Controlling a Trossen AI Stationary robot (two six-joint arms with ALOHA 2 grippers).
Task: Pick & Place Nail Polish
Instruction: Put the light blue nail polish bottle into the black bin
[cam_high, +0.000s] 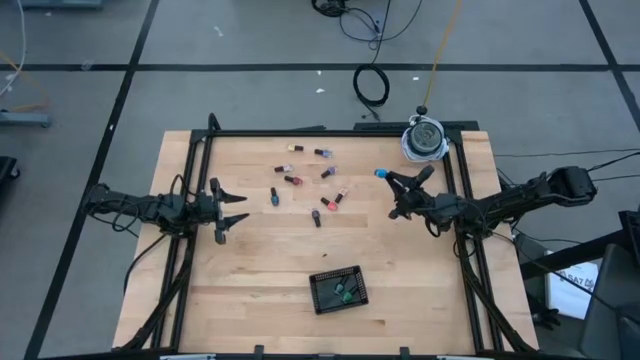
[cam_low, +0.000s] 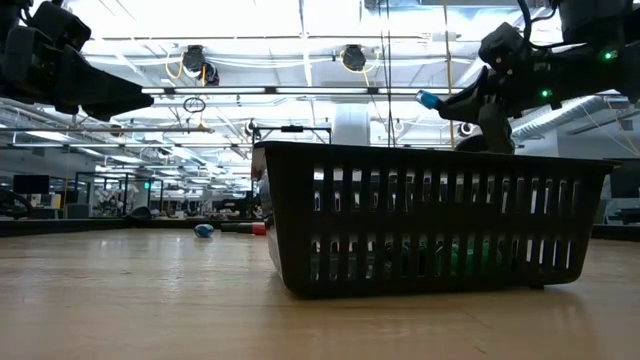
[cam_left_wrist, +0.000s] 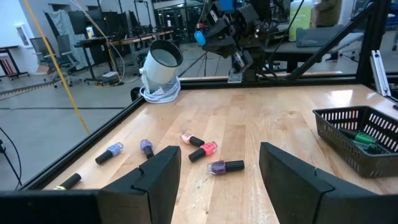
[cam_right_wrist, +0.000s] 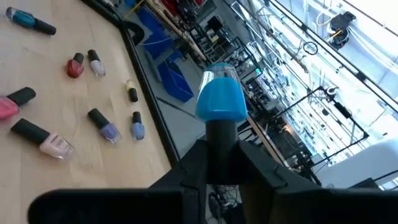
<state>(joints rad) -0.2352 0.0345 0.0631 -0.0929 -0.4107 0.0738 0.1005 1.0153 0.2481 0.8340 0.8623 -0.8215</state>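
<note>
Between the fingers of your right gripper a blue nail polish bottle is clamped by its dark cap, raised off the table. Carry it level over the black basket, well away toward the table's front, and lower before releasing; two greenish bottles lie inside. Your left gripper waits open.

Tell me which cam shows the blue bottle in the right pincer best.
Right wrist view: the blue bottle fills the frame centre, its dark cap clamped in the right pincer. High view shows only a blue speck, the low and left wrist views a small blue tip.
</note>
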